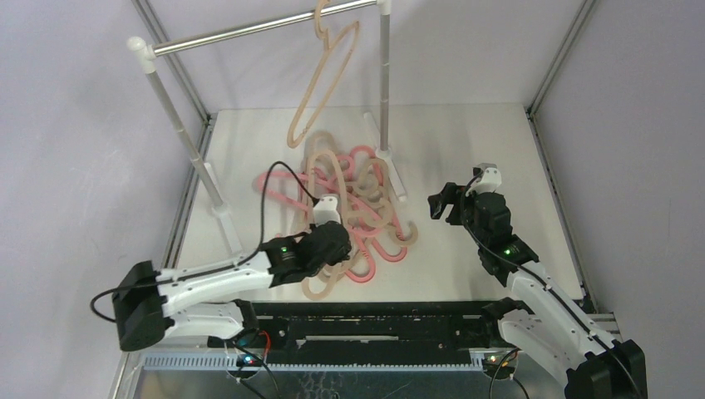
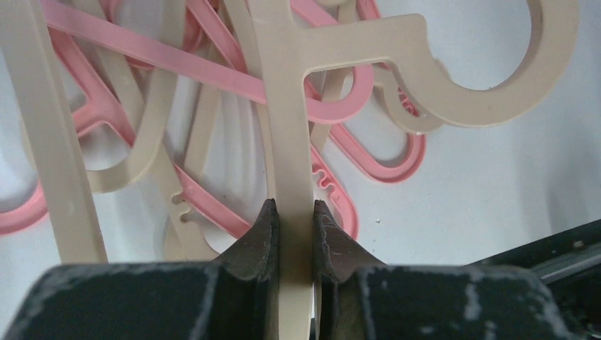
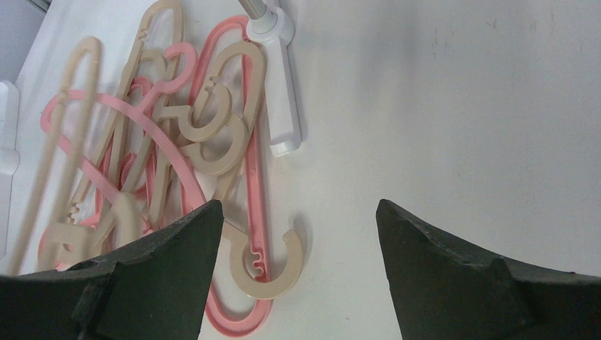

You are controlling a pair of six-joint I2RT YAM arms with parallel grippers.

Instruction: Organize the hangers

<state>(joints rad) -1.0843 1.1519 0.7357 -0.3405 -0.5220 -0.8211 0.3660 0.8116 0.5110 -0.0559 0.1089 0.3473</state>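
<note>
- Hangers point(image 1: 353, 195), pink and beige, lie in a tangled heap on the tabletop point(image 1: 482, 150), between the two arms and just in front of the rail point(image 1: 249, 32).
- One hung hanger point(image 1: 307, 91), beige, is already hooked on the rail.
- Left hand point(image 2: 293, 212): clamped on the flat bar of a beige hanger point(image 2: 290, 127) lifted above the heap.
- Right hand point(image 3: 298, 209): fingers wide apart, holding nothing, poised above the tabletop beside the heap.
- Hazard, entanglement: pink hangers point(image 2: 177, 67) lie below the clamped bar. A lift probably drags neighbours up, then drops them elsewhere.
- Hazard, slip: the grip sits on a narrow, smooth bar. Extra load from snagged hangers may let it twist or slide out.
- Hazard, collision: the white post point(image 1: 385, 100) stands at the heap's far edge. A swinging hanger could strike it or knock the hung hanger off.
</note>
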